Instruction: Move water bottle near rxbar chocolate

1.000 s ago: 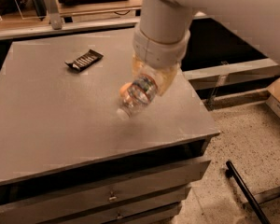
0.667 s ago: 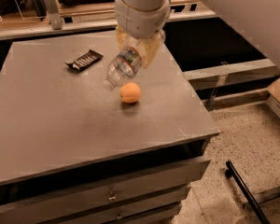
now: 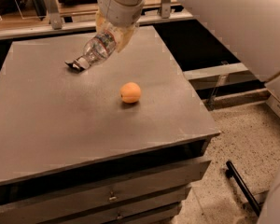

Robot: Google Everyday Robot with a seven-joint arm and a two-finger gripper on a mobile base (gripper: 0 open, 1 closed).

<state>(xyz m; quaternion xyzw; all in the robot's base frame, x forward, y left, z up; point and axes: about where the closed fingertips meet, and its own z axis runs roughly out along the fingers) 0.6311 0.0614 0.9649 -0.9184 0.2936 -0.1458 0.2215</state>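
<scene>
End effector (image 3: 113, 34) grips tilted water bottle (image 3: 97, 48) just above rxbar chocolate (image 3: 73, 65).

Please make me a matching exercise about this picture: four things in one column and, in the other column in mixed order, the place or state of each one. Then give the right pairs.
1. water bottle
2. rxbar chocolate
3. orange fruit
4. gripper

A. alone, near the middle of the table
B. dark and flat, at the far left, partly hidden
C. tilted, held above the surface
D. shut on the bottle, at the top of the view

Pairs: 1-C, 2-B, 3-A, 4-D
</scene>
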